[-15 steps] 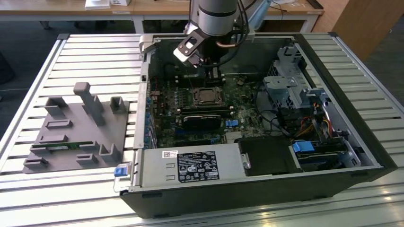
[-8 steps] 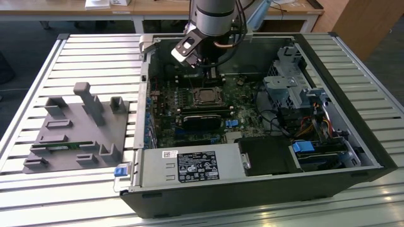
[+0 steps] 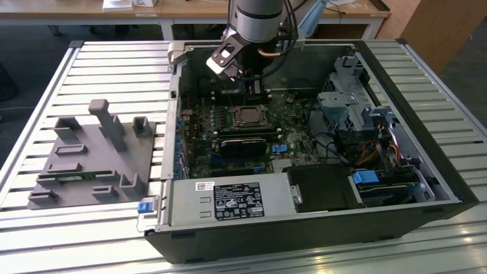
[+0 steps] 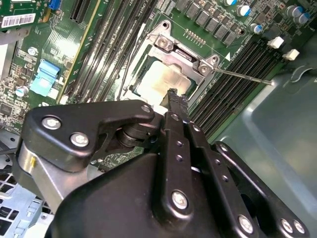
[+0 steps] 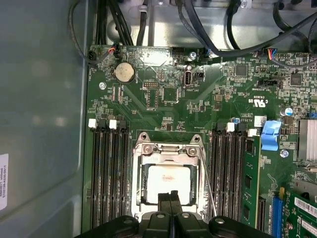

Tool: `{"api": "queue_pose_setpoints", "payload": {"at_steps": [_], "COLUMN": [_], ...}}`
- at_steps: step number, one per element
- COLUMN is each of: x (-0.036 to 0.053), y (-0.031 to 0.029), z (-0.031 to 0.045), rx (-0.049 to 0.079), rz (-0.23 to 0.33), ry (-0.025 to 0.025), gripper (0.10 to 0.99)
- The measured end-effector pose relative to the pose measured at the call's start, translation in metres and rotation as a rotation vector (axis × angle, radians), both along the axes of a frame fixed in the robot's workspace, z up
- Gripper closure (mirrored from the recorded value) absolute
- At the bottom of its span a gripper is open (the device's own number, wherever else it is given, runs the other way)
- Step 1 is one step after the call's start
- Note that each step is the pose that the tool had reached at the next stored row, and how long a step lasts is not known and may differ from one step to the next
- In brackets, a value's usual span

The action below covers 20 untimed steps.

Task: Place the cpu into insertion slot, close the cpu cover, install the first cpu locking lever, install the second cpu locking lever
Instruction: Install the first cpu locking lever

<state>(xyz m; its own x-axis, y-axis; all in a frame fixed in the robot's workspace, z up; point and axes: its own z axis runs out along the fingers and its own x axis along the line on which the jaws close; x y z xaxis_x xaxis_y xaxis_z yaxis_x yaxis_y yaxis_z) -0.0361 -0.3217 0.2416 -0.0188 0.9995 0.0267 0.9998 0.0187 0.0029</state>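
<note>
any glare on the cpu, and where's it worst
First wrist view: the cpu top is washed out pale; second wrist view: same bright patch on it; exterior view: it looks dull grey, while the table slats shine.

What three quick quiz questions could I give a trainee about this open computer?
1. True or false: the chip is already in place on the board.
2. The metal cover is: A lying flat over the chip, B standing upright, C missing.
3. Short answer: what is the gripper closest to?
Key: 1 true; 2 A; 3 the chip and its metal cover.
</note>
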Motion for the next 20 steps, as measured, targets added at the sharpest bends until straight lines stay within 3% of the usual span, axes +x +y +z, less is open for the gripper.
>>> {"api": "queue_pose_setpoints", "payload": {"at_steps": [20], "x": [0.0000], "y": [0.0000], "z": [0.0045], "rx": [0.000], "rz": [0.000], "ry": [0.0002], "gripper": [0.980]}}
